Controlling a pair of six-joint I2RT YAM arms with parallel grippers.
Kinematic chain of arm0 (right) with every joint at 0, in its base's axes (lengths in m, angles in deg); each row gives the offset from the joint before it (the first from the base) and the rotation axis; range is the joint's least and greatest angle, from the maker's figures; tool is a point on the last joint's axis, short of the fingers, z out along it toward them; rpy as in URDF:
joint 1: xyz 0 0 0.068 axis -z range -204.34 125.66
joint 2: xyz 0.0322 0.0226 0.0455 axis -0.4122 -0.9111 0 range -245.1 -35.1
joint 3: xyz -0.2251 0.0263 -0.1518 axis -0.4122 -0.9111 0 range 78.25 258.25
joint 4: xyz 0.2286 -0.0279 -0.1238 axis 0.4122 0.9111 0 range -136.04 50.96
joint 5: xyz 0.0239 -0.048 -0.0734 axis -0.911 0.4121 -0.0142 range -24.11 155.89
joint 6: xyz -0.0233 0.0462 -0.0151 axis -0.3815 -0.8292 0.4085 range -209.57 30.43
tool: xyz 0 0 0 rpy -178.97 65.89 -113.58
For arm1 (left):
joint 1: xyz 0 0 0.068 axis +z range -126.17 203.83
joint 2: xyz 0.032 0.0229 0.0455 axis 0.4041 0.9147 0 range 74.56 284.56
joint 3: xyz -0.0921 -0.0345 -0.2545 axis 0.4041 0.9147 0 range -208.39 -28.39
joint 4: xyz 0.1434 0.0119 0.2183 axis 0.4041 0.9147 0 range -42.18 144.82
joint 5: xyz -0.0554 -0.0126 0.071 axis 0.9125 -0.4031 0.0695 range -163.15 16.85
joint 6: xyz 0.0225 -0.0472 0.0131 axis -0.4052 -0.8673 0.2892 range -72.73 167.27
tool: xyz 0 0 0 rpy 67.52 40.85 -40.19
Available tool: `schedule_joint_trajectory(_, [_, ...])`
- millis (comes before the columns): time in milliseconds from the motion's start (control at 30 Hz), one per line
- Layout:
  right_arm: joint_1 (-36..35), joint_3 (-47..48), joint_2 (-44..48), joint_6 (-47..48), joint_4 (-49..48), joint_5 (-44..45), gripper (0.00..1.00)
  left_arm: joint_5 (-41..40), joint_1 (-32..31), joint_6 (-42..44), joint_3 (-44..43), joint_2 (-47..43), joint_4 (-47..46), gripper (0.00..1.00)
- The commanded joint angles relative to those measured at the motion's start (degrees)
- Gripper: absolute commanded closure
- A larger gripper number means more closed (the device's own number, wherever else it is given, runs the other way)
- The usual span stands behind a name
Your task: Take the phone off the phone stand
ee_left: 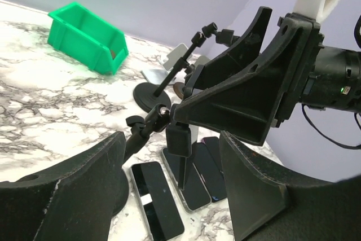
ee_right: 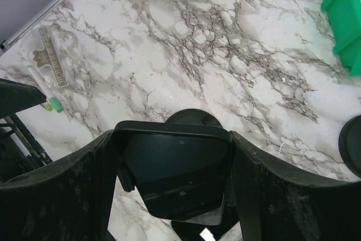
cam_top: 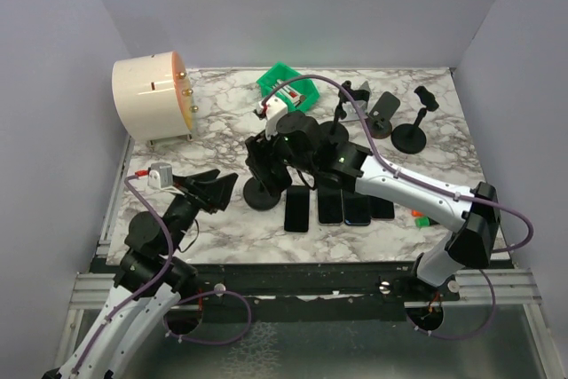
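The right end effector (ee_right: 174, 139) is spread wide with the phone (ee_right: 175, 170) between its fingers, apparently gripped at both edges. The phone sits above the round base of the phone stand (ee_right: 190, 117) on the marble surface (ee_right: 237, 55). The left end effector (cam_top: 213, 191) is open and empty, just beside the stand.

I can read no text, brand or number anywhere. The phone (ee_right: 175, 179) between my right gripper's (ee_right: 174, 145) jaws shows a dark screen; a clear strip (ee_right: 48, 57) left of them bears illegible tick marks.
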Motion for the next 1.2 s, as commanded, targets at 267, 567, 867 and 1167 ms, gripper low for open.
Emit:
schedule_joint_trajectory(267, [-0.2,14.4,-5.7,8.7,2.9,3.8,1.0,-4.2,0.3,1.1,0.5,-2.7,3.2,0.32])
schedule_joint_trajectory(567, [-0.2,7.1,-6.5,1.5,-3.3,4.2,1.0,-3.7,0.3,0.6,0.6,-3.2,4.2,0.32])
schedule_joint_trajectory(867, [0.3,2.0,-5.5,-12.6,-4.7,5.3,1.0,-1.0,0.3,0.4,1.0,-0.8,3.6,0.32])
schedule_joint_trajectory(1167, [1.7,-2.1,-3.1,-19.0,-5.5,3.8,1.0,4.1,0.2,1.3,-3.0,11.9,2.8,0.19])
